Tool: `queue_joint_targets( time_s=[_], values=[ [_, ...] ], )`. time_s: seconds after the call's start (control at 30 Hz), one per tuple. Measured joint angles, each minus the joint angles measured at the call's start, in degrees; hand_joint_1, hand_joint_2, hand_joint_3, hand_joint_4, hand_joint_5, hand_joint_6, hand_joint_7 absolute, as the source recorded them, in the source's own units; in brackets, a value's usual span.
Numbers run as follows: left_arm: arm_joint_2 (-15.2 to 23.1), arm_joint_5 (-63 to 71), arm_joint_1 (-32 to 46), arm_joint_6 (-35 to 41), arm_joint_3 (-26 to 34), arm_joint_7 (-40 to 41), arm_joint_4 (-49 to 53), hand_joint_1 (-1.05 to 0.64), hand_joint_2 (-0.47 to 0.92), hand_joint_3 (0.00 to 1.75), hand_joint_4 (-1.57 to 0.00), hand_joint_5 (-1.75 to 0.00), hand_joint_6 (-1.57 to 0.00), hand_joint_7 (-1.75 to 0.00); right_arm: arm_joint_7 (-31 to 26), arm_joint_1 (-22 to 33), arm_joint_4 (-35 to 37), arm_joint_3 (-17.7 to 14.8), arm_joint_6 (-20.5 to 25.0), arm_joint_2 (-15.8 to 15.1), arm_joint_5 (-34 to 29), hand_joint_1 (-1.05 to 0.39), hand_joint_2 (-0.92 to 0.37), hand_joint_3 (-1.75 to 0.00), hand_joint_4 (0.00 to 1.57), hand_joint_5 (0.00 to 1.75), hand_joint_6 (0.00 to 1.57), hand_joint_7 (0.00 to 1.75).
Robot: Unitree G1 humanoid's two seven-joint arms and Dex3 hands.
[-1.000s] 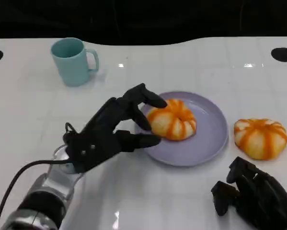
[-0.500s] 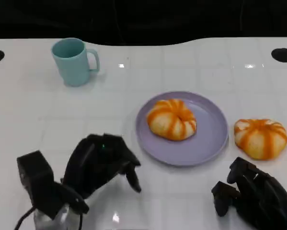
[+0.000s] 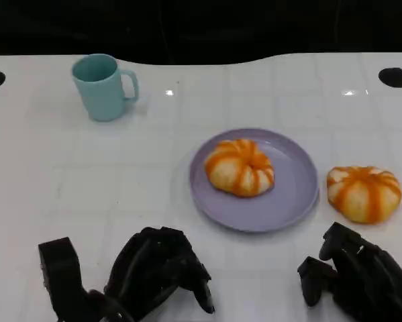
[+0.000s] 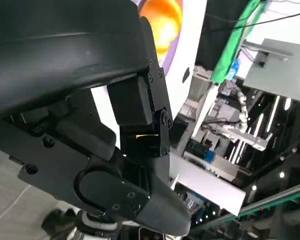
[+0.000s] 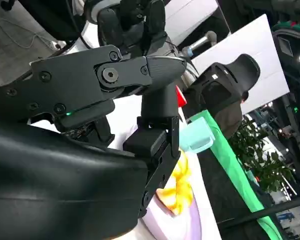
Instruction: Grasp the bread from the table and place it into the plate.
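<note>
Back comes the left hand [image 3: 157, 272], pulled off the plate [image 3: 291, 201] to the table's near edge, fingers curled inward and holding nothing. Over on the other side the right hand [image 3: 358, 278] sits low at the near edge, fingers bunched together, nothing in them either. One bread [image 3: 239, 167] rests in the purple plate, left of centre. A second bread [image 3: 364, 193] lies on the white table [image 3: 66, 174] just beside the plate's right rim. A teal mug [image 3: 103, 86] stands well apart, far left.

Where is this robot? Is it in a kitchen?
Probably not a kitchen. It looks like a robot lab or workshop: a plain white table with a teal mug and bread on a purple plate, and metal racks with cables behind.
</note>
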Motion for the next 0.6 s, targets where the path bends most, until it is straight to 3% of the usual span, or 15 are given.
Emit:
queue_joint_targets(
  time_s=[0.6],
  values=[
    [-1.11,-1.57,-0.28,1.86,3.36,-1.36,0.91,-1.05,0.64,0.0,-1.57,-0.79,-1.57,-0.46,0.11,-0.33,1.35,-0.25,0.0,-0.12,0.02,-0.57,-0.92,-0.2,0.76,1.7,0.69,1.38]
  ],
)
